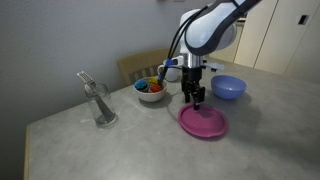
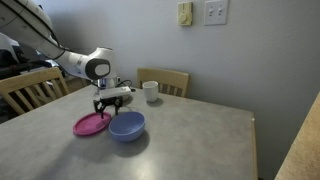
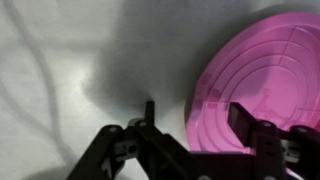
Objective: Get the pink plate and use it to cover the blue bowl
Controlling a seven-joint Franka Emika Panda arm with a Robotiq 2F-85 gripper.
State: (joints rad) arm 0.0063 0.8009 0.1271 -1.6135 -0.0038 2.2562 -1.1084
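Note:
The pink plate [image 1: 203, 123] lies flat on the grey table, next to the blue bowl [image 1: 229, 87], which stands empty and uncovered. In an exterior view the plate [image 2: 92, 124] lies just beside the bowl [image 2: 126, 126]. My gripper [image 1: 197, 100] [image 2: 108, 106] points down over the plate's edge. In the wrist view the gripper [image 3: 195, 115] is open and straddles the rim of the plate [image 3: 270, 70]: one finger is over the bare table, the other over the plate. It holds nothing. The blue bowl is out of the wrist view.
A white bowl [image 1: 151, 89] with colourful contents stands near the arm. A clear glass [image 1: 100, 103] holding utensils stands on the table. A white cup [image 2: 150, 92] stands at the far edge. Wooden chairs [image 2: 165, 80] stand round the table [image 2: 200, 140].

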